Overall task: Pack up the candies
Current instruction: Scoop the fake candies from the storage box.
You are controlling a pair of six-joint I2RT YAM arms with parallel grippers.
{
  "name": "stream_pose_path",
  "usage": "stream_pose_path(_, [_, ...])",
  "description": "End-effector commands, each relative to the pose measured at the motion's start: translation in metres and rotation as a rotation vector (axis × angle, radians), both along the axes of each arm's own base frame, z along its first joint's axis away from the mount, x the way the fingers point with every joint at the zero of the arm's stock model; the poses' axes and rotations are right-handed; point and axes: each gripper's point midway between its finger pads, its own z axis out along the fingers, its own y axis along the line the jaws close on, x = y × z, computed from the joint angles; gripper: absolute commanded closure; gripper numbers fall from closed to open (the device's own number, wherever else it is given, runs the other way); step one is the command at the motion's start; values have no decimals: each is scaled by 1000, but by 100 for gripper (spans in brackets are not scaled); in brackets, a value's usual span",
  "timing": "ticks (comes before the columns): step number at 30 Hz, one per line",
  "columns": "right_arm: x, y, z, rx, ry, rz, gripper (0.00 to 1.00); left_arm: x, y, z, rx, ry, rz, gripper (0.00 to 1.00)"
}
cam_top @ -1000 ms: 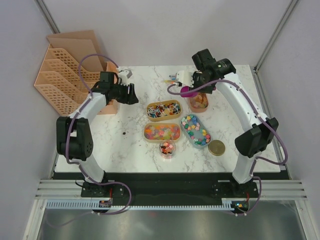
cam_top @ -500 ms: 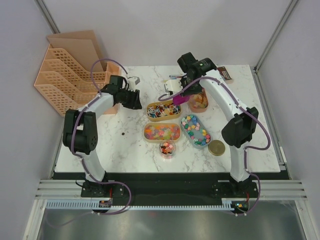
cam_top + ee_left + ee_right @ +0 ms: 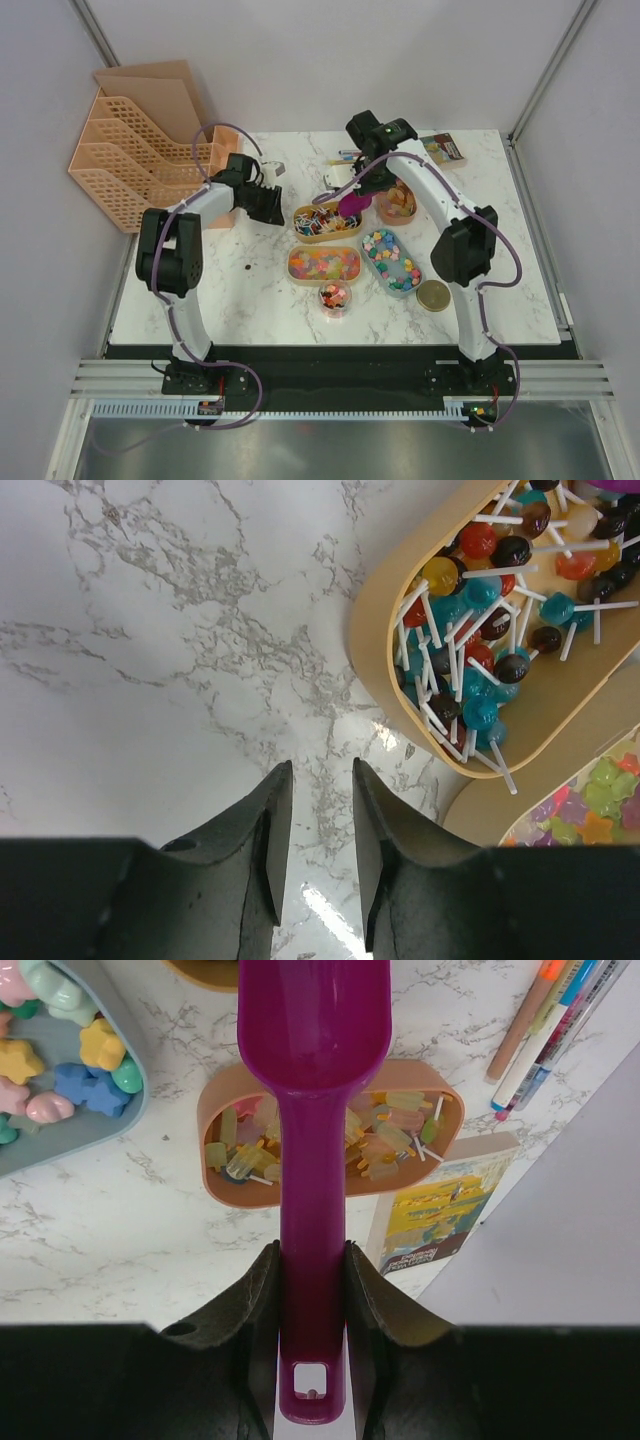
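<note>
The candies lie sorted in open trays: lollipops (image 3: pixel 478 600) in a tan tray (image 3: pixel 297 226), star shapes in a second tan tray (image 3: pixel 291 266), pastel pieces (image 3: pixel 60 1055) in a blue tray (image 3: pixel 420 276), and stick sweets in an orange tray (image 3: pixel 213 1110). A small round cup (image 3: pixel 335 297) holds mixed candies. My right gripper (image 3: pixel 312 1252) is shut on the handle of a magenta scoop (image 3: pixel 312 1080), whose bowl hangs over the lollipop tray's right end. My left gripper (image 3: pixel 320 775) stands just left of the lollipop tray, low over bare marble, jaws narrowly open with nothing between them.
A peach file organizer (image 3: pixel 135 160) stands at the back left. Coloured pens (image 3: pixel 545 1020) and a flat yellow packet (image 3: pixel 440 1215) lie behind the orange tray. A gold lid (image 3: pixel 433 295) rests at the front right. A small dark speck (image 3: pixel 246 268) lies on the marble.
My left gripper has come down beside the lollipop tray while its jaws narrowed. My right arm has carried the scoop left, from the orange tray to the lollipop tray.
</note>
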Motion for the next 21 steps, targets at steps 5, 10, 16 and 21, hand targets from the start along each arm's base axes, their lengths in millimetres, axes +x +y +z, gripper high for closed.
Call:
stream_pose_path(5, [7, 7, -10, -41, 31, 55, 100, 3, -19, 4, 17, -37, -95, 64])
stream_pose_path(10, [8, 14, -13, -60, 29, 93, 100, -9, -40, 0, 4, -18, -145, 65])
stream_pose_path(16, [13, 7, -4, -126, -9, 136, 100, -16, -52, 0, 0, -12, -165, 66])
stream_pose_path(21, [15, 7, -6, -177, -19, 164, 100, -10, -51, 3, 9, -28, -158, 67])
